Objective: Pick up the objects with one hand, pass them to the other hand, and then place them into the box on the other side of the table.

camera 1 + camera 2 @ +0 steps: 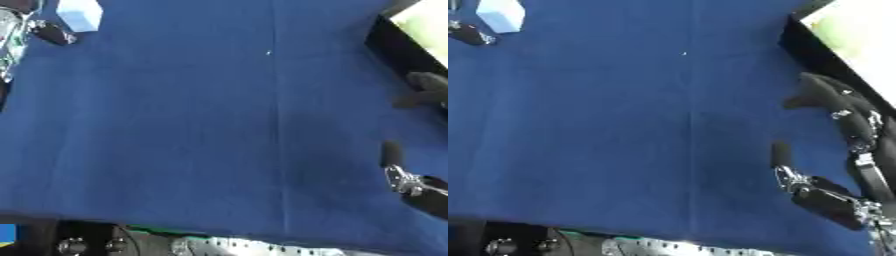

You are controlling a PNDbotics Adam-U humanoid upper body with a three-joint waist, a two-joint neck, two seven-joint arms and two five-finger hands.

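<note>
While the blue cloth-covered worktop (192, 130) fills nearly the whole view, the action is all out at the edges. Over on the right, the right hand (842, 150) hangs above the cloth with its fingers (824, 92) spread apart and relaxed, holding nothing. Those fingertips point left, away from the black-walled box (802, 45) in the top right corner, and the thumb (781, 154) sticks out separately lower down. The hand sits just beside the box's dark wall, but whether it touches is hard to say. The inside of the box looks pale and washed out, so what's in it can't be made out.

Way across in the top left corner there's a pale blue-white block (80, 15) sitting at the far edge of the worktop. Right next to it, the left hand (51, 33) only pokes in as a dark fingertip with some silver metal behind it. That hand is open. Can't tell whether it's actually touching the block. Block and box are well apart, at opposite sides.

Along the bottom edge, some black and silver hardware (87, 244) of the robot shows below the cloth.
</note>
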